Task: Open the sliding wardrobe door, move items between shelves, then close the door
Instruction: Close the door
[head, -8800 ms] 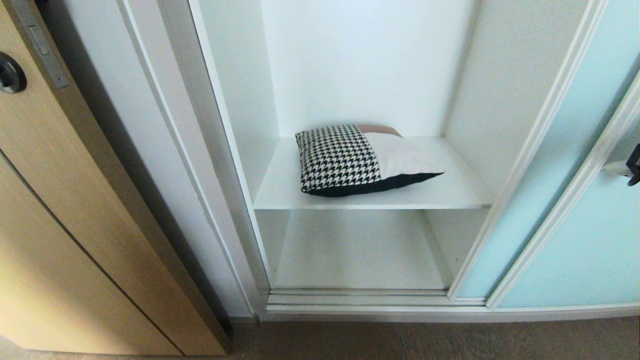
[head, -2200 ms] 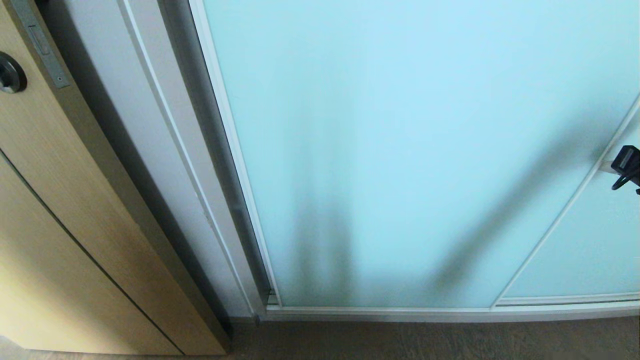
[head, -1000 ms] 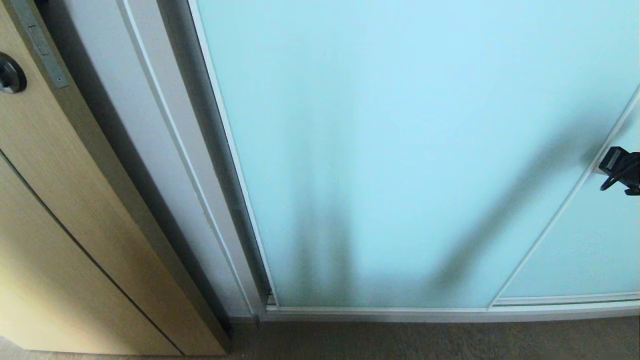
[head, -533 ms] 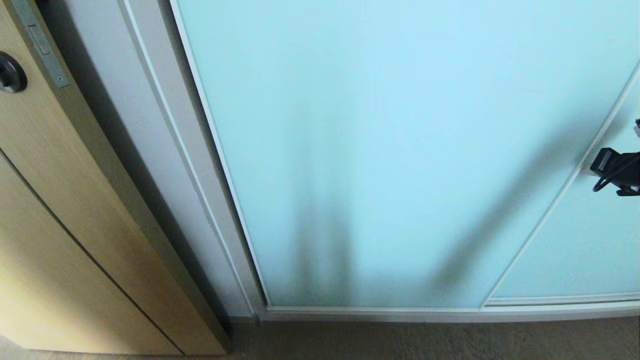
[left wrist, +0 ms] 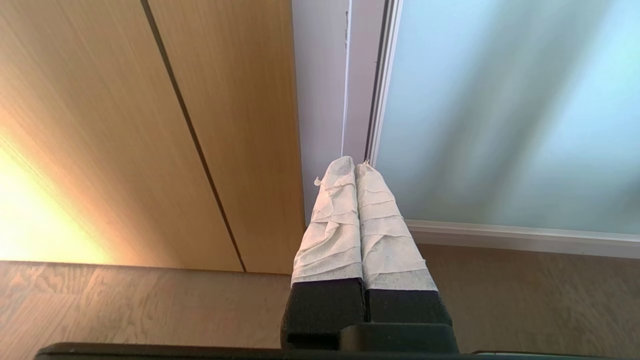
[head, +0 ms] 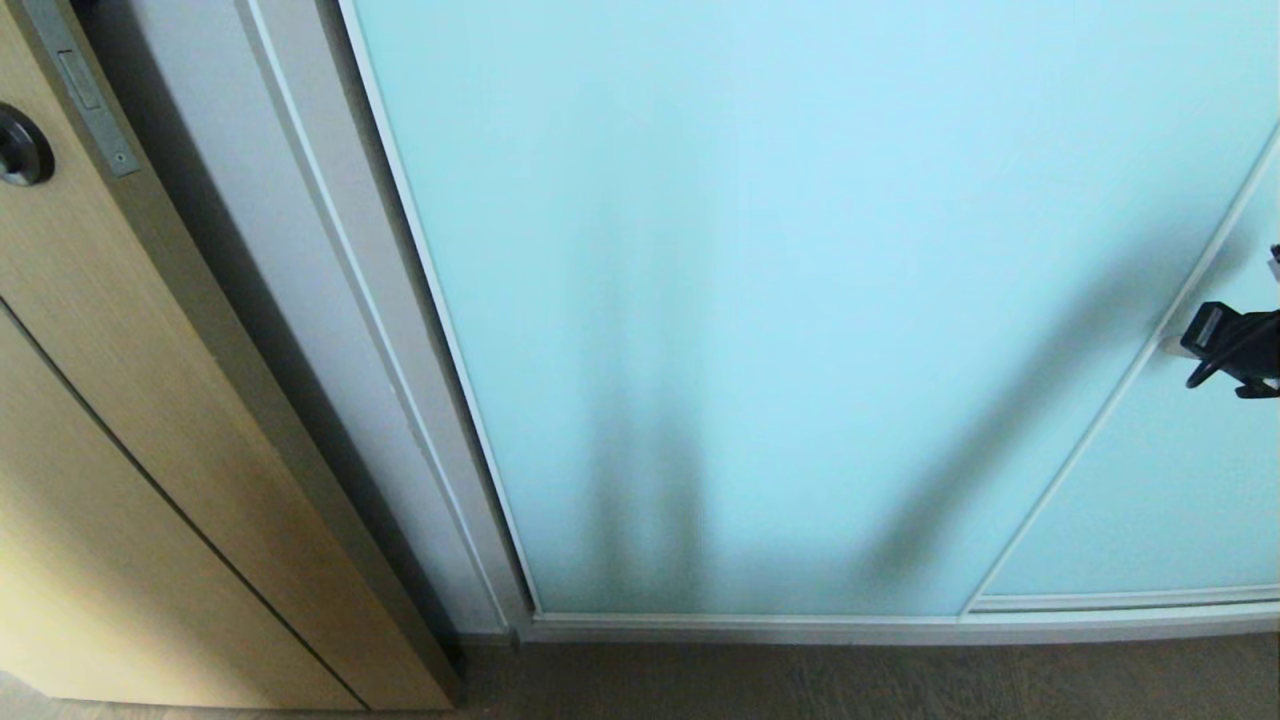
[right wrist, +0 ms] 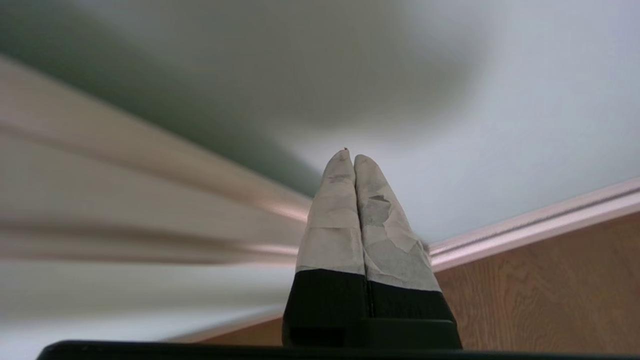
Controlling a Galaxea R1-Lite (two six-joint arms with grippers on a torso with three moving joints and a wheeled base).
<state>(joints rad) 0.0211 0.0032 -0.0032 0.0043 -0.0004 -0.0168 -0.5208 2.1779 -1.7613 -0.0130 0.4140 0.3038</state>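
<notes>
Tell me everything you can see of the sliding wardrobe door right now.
The sliding wardrobe door is a tall panel of pale aqua frosted glass in a slim silver-white frame. It stands upright and closed against the white jamb, hiding the inside. The shut right gripper sits by its frame's right rail; contact is unclear.

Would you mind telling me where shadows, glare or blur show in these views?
Head view: two dark shadow bands cross the sliding door. Left wrist view: bright glare on the wooden door. Right wrist view: the door frame is blurred.
</notes>
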